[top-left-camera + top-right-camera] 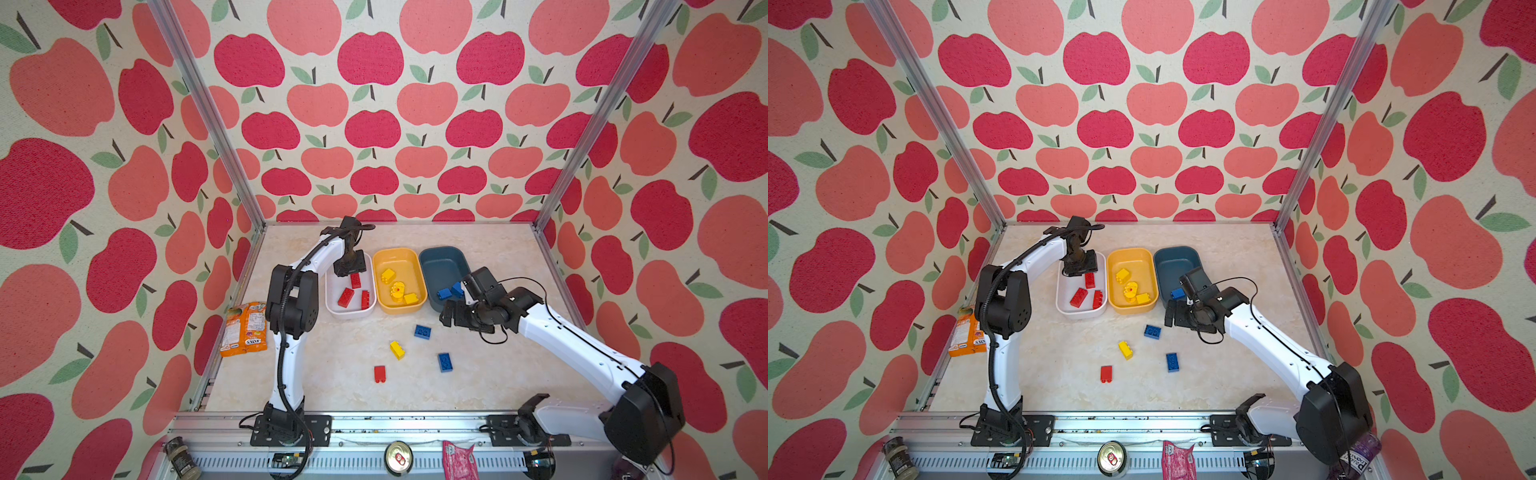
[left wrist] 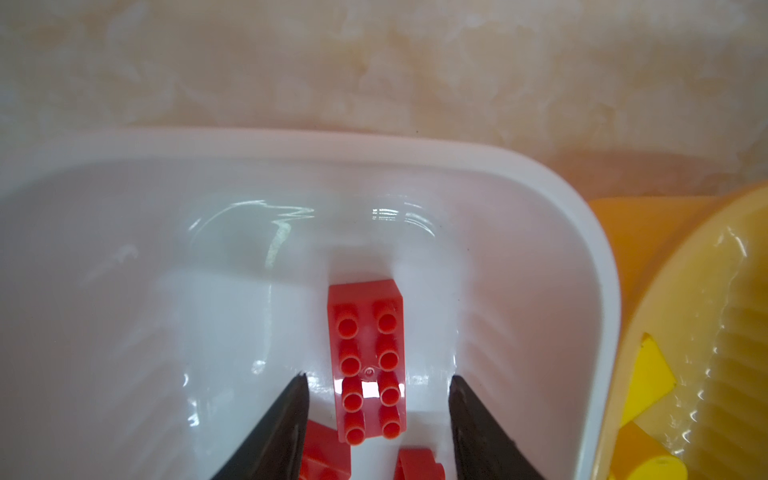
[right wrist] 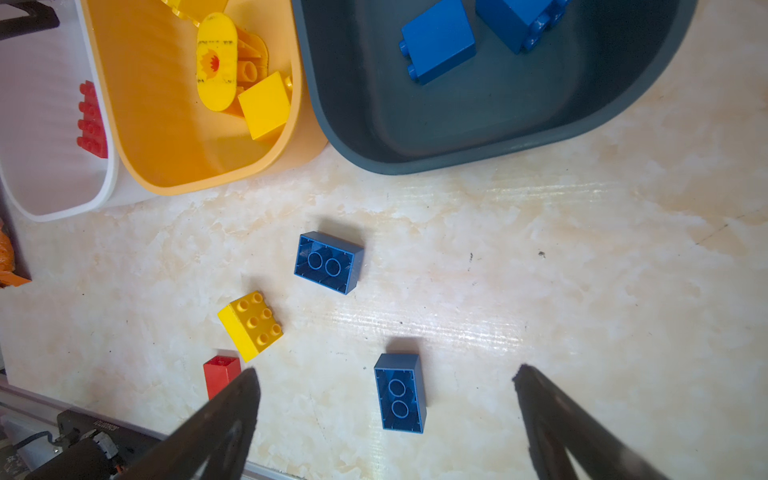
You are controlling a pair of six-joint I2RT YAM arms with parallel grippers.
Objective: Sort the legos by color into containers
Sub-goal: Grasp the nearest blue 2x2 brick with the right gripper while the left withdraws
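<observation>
Colour decided every placement: the white tub (image 1: 351, 316), just beside the yellow tub (image 1: 401, 259) on the left arm's side, held only red bricks. The yellow tub held yellow pieces, and the blue tub (image 1: 440, 262) on its other side held two blue ones. The left gripper (image 2: 376, 378) hung low inside the white tub, jaws apart and straddling a long red brick (image 2: 368, 361) that lay studs-up on the tub floor. A sliver of white showed on each side, so the brick seemed free rather than pinched, though the view was soft there. The right gripper (image 3: 385, 372) hovered over the table (image 3: 540, 270) in front of the blue tub, jaws spread wide and holding nothing. A blue brick (image 3: 401, 392) lay beneath it, probably its next pick. Another blue brick (image 3: 328, 262), a yellow brick (image 3: 251, 324) and a small red brick (image 3: 221, 372) waited unsorted nearby.
</observation>
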